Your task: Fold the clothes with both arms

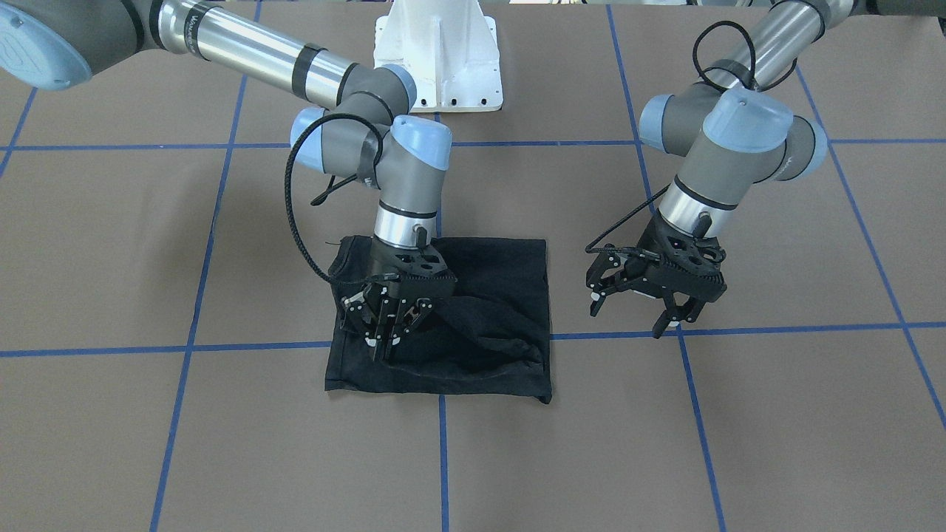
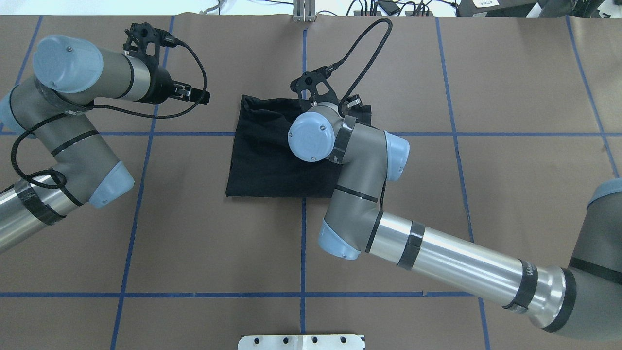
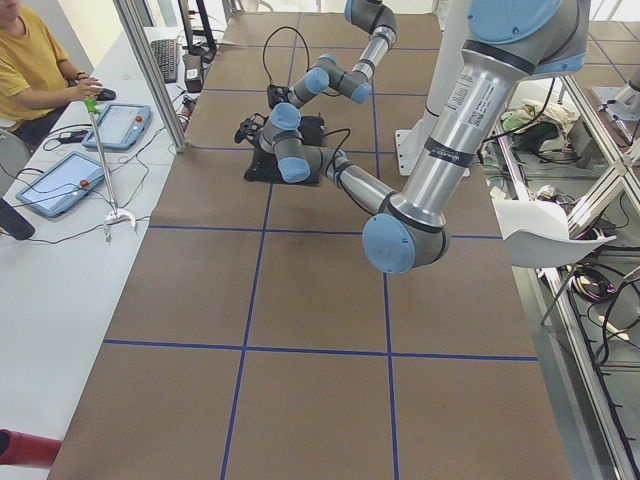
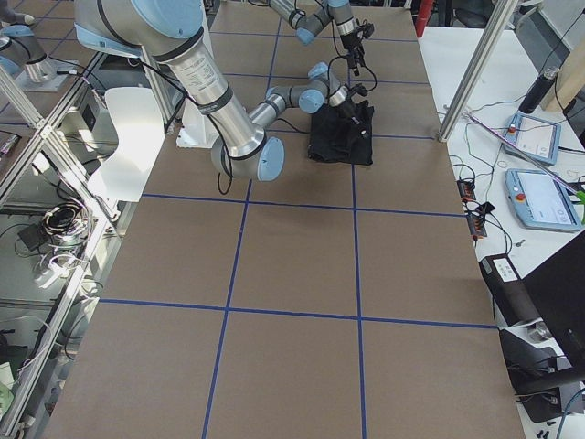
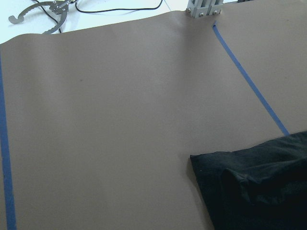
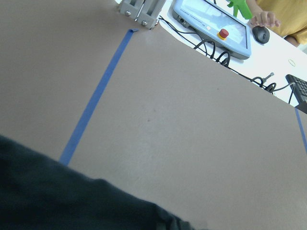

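Moving over the folded black T-shirt (image 1: pixel 502 281) directly beneath it, right gripper (image 1: pixel 386 341) nearly closed above the fabric, left gripper (image 1: pixel 630 316) hovering with fingers spread, beside the shirt, above the brown table (image 1: pixel 776 414).

No legible txt: white lettering on black band (image 2: pixel 531 281) of right arm (image 2: pixel 452 257) (front view too) too blurred.

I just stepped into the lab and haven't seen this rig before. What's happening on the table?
A black T-shirt is being folded. It lies on the table as a rough, partly rumpled rectangle. The right gripper is above it with its fingers drawn together, not pinching the cloth. The left gripper hovers open over bare table beside the shirt, holding nothing.
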You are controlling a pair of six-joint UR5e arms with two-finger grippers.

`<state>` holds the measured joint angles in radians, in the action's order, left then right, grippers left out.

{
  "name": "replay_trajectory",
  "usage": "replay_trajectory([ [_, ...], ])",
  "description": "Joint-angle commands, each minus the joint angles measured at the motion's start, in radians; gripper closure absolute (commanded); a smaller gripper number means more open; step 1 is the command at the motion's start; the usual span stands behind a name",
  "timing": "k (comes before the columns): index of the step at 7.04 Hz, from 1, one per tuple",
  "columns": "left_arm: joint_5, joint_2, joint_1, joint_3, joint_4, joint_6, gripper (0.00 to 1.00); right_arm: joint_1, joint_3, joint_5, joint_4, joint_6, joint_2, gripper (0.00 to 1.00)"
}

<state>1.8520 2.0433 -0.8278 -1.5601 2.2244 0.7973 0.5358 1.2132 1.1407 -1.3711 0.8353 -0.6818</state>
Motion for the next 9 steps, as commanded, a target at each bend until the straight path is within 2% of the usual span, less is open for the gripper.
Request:
replay_trajectory([
  [1, -0.001, -0.014, -0.001, -0.008, 0.0, 0.003, 0.0, 0.075, -0.219, 0.01, 0.119, -0.009, 0.115, 0.82],
  [2, -0.001, -0.02, -0.001, -0.015, 0.0, 0.003, 0.0, 0.102, -0.219, 0.057, 0.119, -0.009, 0.135, 0.44],
  [3, 0.001, -0.021, -0.001, -0.015, 0.0, 0.003, 0.0, 0.119, -0.216, 0.106, 0.121, 0.008, 0.154, 0.02],
  [5, 0.001, -0.021, -0.001, -0.017, 0.0, 0.002, 0.0, 0.119, -0.128, 0.235, 0.107, 0.088, 0.148, 0.01],
  [6, 0.001, -0.021, -0.001, -0.017, 0.0, 0.002, 0.0, 0.095, -0.08, 0.243, 0.089, 0.114, 0.105, 0.01],
  [7, 0.001, -0.021, -0.001, -0.018, 0.0, 0.002, 0.0, 0.06, 0.013, 0.243, -0.005, 0.116, 0.066, 0.01],
  [9, 0.001, -0.043, -0.001, -0.041, 0.0, 0.003, 0.0, 0.007, 0.054, 0.238, -0.031, 0.163, 0.022, 0.01],
])
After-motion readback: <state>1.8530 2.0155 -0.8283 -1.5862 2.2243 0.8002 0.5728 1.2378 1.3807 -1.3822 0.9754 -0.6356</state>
